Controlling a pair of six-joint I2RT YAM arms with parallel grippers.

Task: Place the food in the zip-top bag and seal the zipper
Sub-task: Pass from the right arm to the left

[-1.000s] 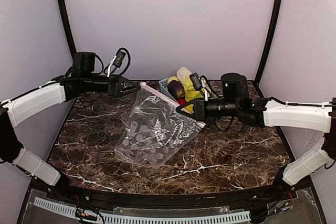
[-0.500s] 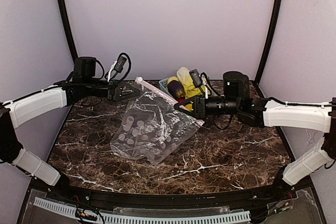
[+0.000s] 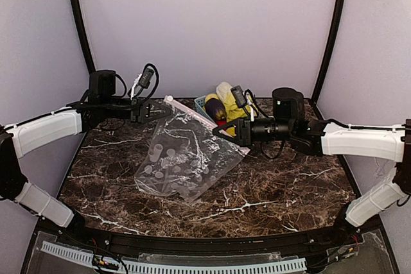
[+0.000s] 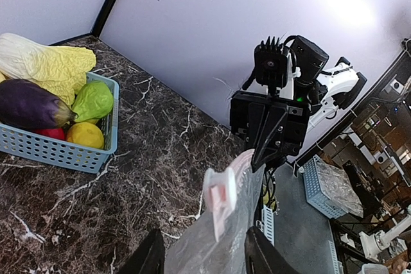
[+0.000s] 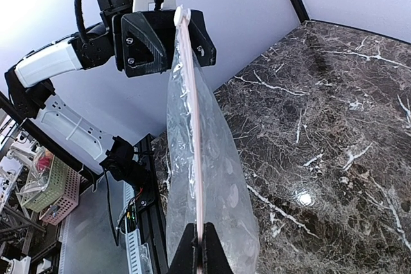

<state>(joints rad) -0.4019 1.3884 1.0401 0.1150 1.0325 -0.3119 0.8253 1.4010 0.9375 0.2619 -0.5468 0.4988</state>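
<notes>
**Bag held up betw. two hands, food in basket**

L hand is a little left of the bench's middle. Its fingers stand either side of the zip-top bag's upper-left corner, by the white slider. Can't tell if they press on the plastic or just flank it. Bag is lifted along its top edge, w/ its lower end on the bench. Zipper, pale pink, runs straight from L hand to R hand. Just behind it at the back sits the blue basket w/ the food: cabbage, eggplant, plus green, yellow & red pieces. R hand is pressed together, pinching the zipper at its right end.
</notes>
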